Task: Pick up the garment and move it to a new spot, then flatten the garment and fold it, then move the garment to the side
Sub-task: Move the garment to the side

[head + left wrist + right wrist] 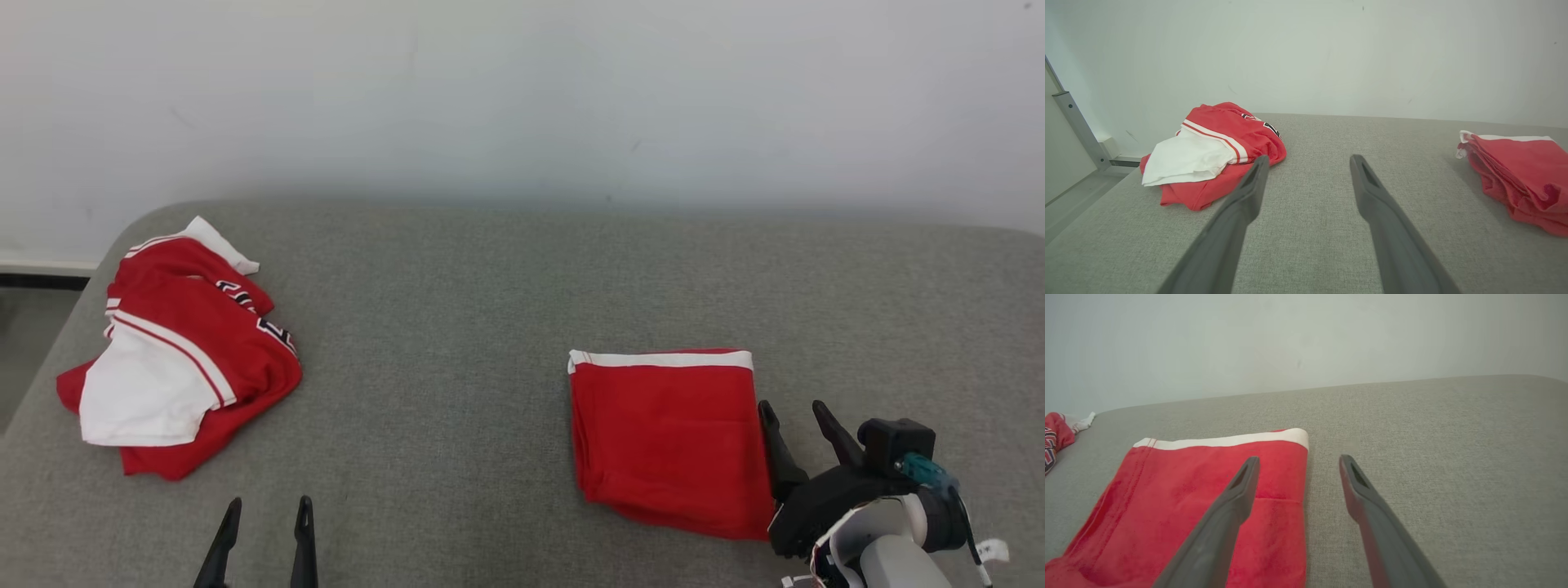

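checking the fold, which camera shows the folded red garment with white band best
The head view: the whole folded red fabric garment with white band lies in frame. The left wrist view catches its layered side, cropped. The right wrist view is close, cropped, partly behind one of the fingers.

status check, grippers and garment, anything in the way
Left gripper open, empty. Right gripper open, empty, beside the folded red garment, at its right edge. Crumpled red-and-white garment lies far left, untouched. Nothing blocking.
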Available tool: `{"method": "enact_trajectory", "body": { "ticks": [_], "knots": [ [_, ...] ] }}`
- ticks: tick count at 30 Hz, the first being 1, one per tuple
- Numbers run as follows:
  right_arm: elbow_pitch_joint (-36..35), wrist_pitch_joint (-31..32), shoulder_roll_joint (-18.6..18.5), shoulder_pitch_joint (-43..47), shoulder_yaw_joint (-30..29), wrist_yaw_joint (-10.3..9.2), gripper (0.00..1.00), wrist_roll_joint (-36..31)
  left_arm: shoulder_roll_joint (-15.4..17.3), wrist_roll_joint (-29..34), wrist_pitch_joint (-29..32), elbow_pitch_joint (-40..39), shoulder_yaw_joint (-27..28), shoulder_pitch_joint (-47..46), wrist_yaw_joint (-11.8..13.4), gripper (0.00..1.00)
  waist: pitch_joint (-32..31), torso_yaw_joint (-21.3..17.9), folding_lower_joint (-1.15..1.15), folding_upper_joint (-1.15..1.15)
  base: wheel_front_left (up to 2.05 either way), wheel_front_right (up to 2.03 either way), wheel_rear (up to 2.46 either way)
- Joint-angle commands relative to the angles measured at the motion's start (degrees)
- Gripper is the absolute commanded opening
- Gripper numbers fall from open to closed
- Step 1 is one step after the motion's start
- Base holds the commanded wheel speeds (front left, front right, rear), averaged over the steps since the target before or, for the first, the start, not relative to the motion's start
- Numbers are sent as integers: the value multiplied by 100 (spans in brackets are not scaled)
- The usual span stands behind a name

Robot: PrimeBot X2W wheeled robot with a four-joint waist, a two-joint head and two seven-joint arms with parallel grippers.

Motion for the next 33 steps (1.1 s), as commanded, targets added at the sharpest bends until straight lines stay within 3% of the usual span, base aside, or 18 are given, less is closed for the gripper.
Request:
{"method": "enact_trajectory", "body": {
  "ticks": [1,15,16,17,28,33],
  "knots": [
    [198,34,-42,-155,-2,-14,100,-6,-10,13,-21,2,-36,-129,-11,100,151,133,0,0,0,0,0],
    [1850,-36,50,-674,385,-14,100,176,-26,-47,-21,129,-150,-595,-40,100,637,406,0,0,0,0,0],
    [1922,-22,75,-667,473,-14,39,194,-27,-50,-21,131,-134,-602,-41,100,646,392,0,0,0,0,0],
    [1986,-12,99,-664,539,-14,0,241,-27,-53,-21,134,-117,-598,-41,100,654,370,0,0,0,0,0],
    [2005,-257,-321,-1563,1111,-16,0,342,-34,-108,-21,100,-65,-709,-49,100,960,146,0,0,0,0,0],
    [1924,-68,-775,-2177,1640,-15,0,278,-35,-134,-21,14,-49,-835,-67,100,1298,-4,0,0,0,0,0]
  ]
}}
